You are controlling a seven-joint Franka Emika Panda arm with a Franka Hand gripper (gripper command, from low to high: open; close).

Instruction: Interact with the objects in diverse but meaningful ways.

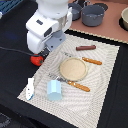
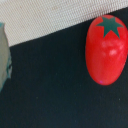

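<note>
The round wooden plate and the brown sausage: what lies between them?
An orange-handled knife between plate and sausage, seen in the exterior view.

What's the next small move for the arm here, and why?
Probably shift sideways to centre over the tomato before descending. The wrist view shows it off to one side, lying on the dark cloth just beyond the mat's edge, and no fingers appear around it. In the exterior view, the arm hides the gripper, so its state is unclear.

- The white robot arm [image 1: 46, 25] hid the gripper's jaws and a small part of the red plastic tomato [image 1: 36, 60].
- A pale bowl [image 1: 124, 19] was cut off at the exterior view's right edge.
- A grey-green object [image 2: 4, 55] was cropped in the wrist view, unidentifiable.
</note>
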